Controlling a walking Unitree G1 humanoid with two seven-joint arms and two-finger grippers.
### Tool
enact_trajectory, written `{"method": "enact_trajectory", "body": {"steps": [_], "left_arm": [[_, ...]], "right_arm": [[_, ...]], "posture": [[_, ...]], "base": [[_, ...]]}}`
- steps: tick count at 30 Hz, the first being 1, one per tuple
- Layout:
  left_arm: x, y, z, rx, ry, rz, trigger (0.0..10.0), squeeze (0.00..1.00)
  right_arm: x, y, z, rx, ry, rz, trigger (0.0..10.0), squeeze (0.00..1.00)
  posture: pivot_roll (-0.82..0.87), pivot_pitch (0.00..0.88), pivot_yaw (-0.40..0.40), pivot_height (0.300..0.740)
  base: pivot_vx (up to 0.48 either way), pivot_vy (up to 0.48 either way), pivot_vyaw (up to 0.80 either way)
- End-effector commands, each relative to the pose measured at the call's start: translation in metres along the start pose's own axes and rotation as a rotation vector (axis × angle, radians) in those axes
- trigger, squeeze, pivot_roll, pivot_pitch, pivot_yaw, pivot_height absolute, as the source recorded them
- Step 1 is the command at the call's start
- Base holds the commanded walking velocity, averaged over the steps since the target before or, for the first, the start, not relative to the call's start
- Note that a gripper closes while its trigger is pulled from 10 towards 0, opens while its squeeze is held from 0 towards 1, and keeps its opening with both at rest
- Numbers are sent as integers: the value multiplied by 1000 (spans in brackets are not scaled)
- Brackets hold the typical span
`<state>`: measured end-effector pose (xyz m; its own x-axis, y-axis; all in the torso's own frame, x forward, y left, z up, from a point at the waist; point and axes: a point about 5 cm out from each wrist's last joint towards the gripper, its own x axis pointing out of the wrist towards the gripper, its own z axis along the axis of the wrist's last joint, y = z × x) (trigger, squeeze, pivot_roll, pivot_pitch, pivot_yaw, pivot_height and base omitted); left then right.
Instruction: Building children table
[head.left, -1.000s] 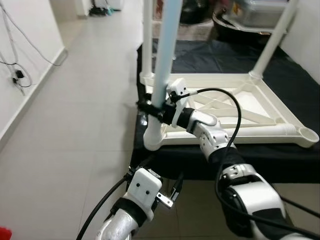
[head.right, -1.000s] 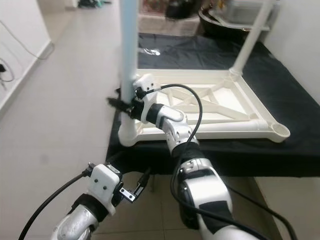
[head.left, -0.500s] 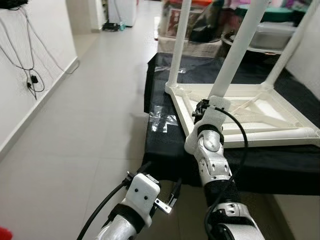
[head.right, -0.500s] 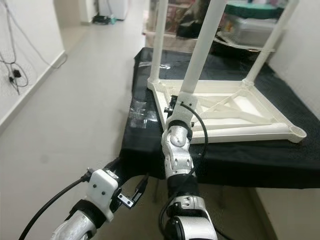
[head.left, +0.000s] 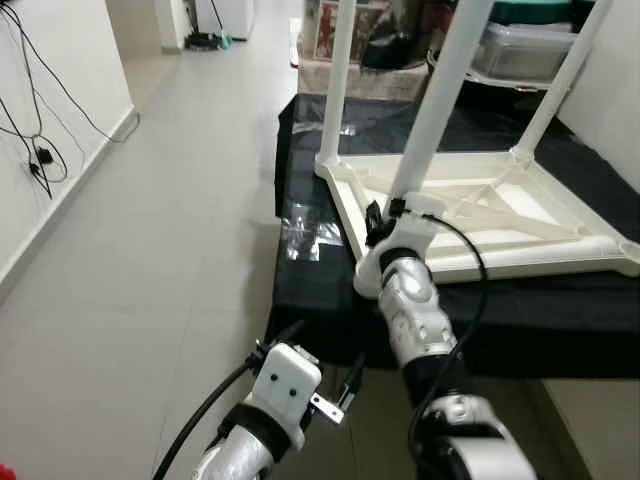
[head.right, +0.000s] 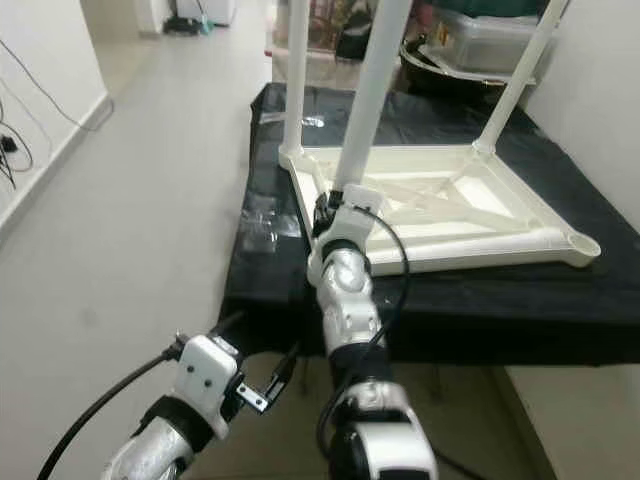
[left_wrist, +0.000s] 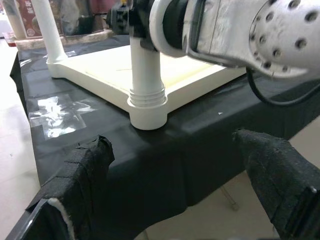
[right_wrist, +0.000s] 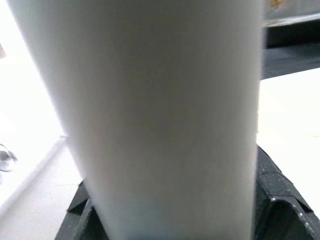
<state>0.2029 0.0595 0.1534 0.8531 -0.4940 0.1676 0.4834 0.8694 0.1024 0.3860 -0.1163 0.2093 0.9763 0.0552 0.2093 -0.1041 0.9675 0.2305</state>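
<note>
- Tops of all three standing legs run out of frame in the eye views; right gripper (head.left: 378, 214) mostly hidden behind its own wrist housing, fingertips barely seen.
- Right wrist view: near leg (right_wrist: 160, 115) so close it's a pale blur, black fingers (right_wrist: 272, 200) seen to either side of it, pressed against the tube, so jaws clamped on the near leg.
- White plastic children's table (head.left: 520, 215) lies upside down on a low platform w/ black cloth (head.left: 320, 290); underside has ribbed diagonal bracing, round corner sockets.
- Near leg (head.left: 432, 100) stands in the table's front-left corner socket (left_wrist: 147, 107), tilted slightly; smooth round tube w/ threaded collar at the base. Right gripper holds it just above that socket.
- Two more legs upright at the table's far corners: (head.left: 338, 75) and (head.left: 562, 75). Front-right corner socket (head.right: 583, 250) open, no leg.
- Left gripper (head.left: 340, 395) low, near the platform's front edge, well apart from the table; its padded black fingers (left_wrist: 90, 175) spread wide, holding nothing.
- Shiny clear tape patch (head.left: 305, 228) on the cloth beside the table.
- Pale tiled floor (head.left: 150, 230) beside the platform; cables on the wall (head.left: 40, 150) too small to make out.
</note>
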Motion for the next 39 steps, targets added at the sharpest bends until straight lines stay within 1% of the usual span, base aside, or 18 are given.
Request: {"method": "enact_trajectory", "body": {"steps": [1, 2, 5, 6, 9, 15, 17, 18, 19, 20, 25, 30, 33, 34, 35, 36, 38, 39], "left_arm": [[1, -3, -3, -14, 9, -9, 10000, 0], [1, -3, -3, -14, 9, -9, 10000, 0], [1, -3, -3, -14, 7, -12, 10000, 0], [1, -3, -3, -14, 7, -12, 10000, 0], [1, -2, -2, -16, 5, -12, 10000, 0], [1, -4, -2, -18, 5, -15, 10000, 0], [2, -6, -1, -21, 4, -15, 10000, 0], [2, -6, -1, -22, 4, -14, 10000, 0], [2, -6, -1, -22, 4, -14, 10000, 0], [2, -6, -1, -22, 4, -12, 10000, 0], [3, -6, -1, -21, 2, -8, 10000, 0], [4, -5, -1, -20, 0, -8, 10000, 0], [5, -6, -1, -21, -2, -11, 10000, 0], [5, -6, -1, -21, -2, -11, 10000, 0], [5, -6, -1, -21, -3, -13, 10000, 0], [5, -6, -1, -21, -3, -13, 10000, 0], [5, -6, -2, -20, -4, -16, 10000, 0], [6, -6, -2, -20, -4, -17, 10000, 0]], "right_arm": [[5, -2, 13, 69, -1, 235, 10000, 0], [5, -2, 13, 69, -1, 235, 10000, 0], [-5, 6, 11, 94, 119, 669, 10000, 0], [-5, 6, 11, 94, 119, 669, 10000, 0], [-17, 19, 0, 78, 225, 980, 10000, 0], [-22, 28, -4, 71, 260, 1121, 10000, 0], [-18, 49, -8, 58, 286, 1226, 10000, 0], [-17, 56, -8, 57, 293, 1265, 6275, 0], [-17, 56, -8, 57, 293, 1265, 6275, 0], [-15, 62, -9, 53, 294, 1267, 0, 0], [-16, 68, -10, 62, 287, 1262, 0, 0], [-9, 63, -16, -2, 254, 1048, 0, 0], [13, 30, -20, -82, 223, 414, 0, 0], [13, 30, -20, -82, 223, 414, 0, 0], [15, 19, -20, -76, 213, 262, 0, 0], [15, 19, -20, -76, 213, 262, 0, 0], [9, -11, -19, -98, 171, -110, 0, 0], [5, -19, -19, -102, 156, -213, 0, 0]], "posture": [[100, 131, -77, 740], [100, 131, -77, 740], [104, 131, -76, 740], [104, 131, -76, 740], [96, 135, -67, 740], [107, 136, -75, 740], [116, 140, -86, 740], [117, 139, -86, 740], [117, 139, -86, 740], [117, 141, -87, 740], [116, 138, -91, 740], [105, 136, -90, 740], [98, 136, -86, 740], [98, 136, -86, 740], [95, 134, -83, 740], [95, 134, -83, 740], [93, 131, -79, 740], [94, 131, -80, 740]], "base": [[0, 0, 0], [0, 0, 0], [0, 0, 0], [0, 0, 0], [0, 0, 0], [0, 0, 0], [0, 0, 0], [0, 0, 0], [0, 0, 0], [0, 0, 0], [0, 0, 0], [0, 0, 0], [0, 0, 0], [0, 0, 0], [0, 0, 0], [0, 0, 0], [0, 0, 0], [0, 0, 0]]}}
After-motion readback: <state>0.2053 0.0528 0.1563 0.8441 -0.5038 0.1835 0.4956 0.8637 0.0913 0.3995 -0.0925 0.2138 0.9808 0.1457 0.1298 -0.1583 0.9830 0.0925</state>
